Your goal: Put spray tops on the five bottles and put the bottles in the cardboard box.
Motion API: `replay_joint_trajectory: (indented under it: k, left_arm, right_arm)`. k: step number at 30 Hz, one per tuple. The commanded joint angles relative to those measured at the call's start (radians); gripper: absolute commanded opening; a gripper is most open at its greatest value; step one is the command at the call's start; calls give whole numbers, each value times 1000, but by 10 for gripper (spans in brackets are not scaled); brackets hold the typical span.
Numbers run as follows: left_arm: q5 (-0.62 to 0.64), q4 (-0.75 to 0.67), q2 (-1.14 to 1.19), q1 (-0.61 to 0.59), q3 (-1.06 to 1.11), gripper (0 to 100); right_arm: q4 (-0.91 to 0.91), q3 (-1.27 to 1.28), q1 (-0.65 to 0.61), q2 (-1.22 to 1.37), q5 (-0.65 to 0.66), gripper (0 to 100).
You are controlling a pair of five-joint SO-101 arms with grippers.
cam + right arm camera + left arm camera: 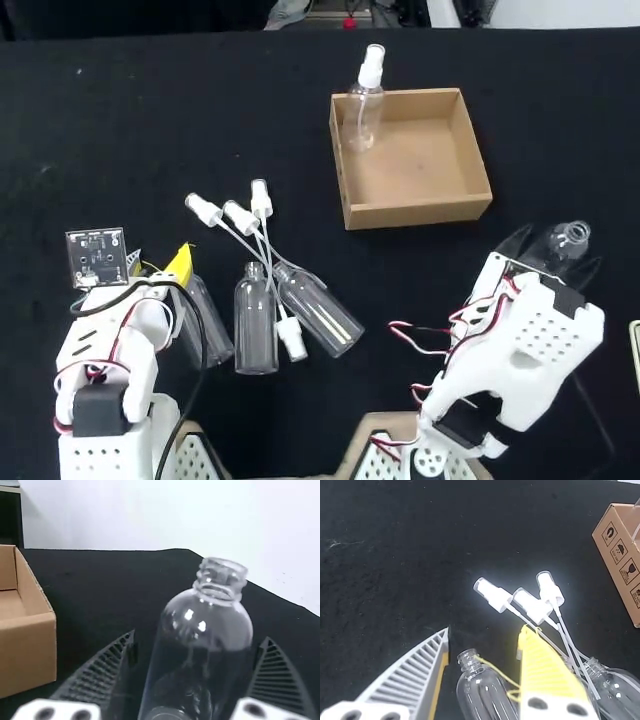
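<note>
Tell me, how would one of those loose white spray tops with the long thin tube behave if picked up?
Each spray top looks small and plastic, so probably very light. The thin tubes would likely bend and dangle rather than stay stiff. They cross one another near the bottles, so lifting one top may drag its neighbours.

The table (pixel 120 120) wears a black cloth, matt and faintly fuzzy (pale lint specks cling to it), and the cardboard box (pixel 420 212) is brown, dull and smooth. The bottle (pixel 200 645) is clear glossy plastic catching highlights. The spray tops (pixel 241 216) are smooth white plastic, and the left gripper (pixel 484 629) has ribbed plastic fingers.
</note>
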Motion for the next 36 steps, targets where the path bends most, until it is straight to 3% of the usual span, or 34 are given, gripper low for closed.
replay_joint_trajectory:
  k: [1,10,15,21,29,36]
  left_arm:
    - [-8,-5,-5,7,-15,220]
    - [-8,-5,-5,7,-15,220]
    - [-8,-5,-5,7,-15,220]
    - [-8,-5,-5,7,-15,220]
    - [-8,-5,-5,7,-13,220]
    - [-8,-5,-5,7,-10,220]
  right_arm:
    - [-12,61,-2,-81,-5,340]
    - [2,240,-2,-392,2,342]
    - [100,323,5,-590,5,342]
    - [486,309,2,-898,60,341]
    - [1280,274,6,-1491,61,340]
    - [1809,271,0,-1977,-3,339]
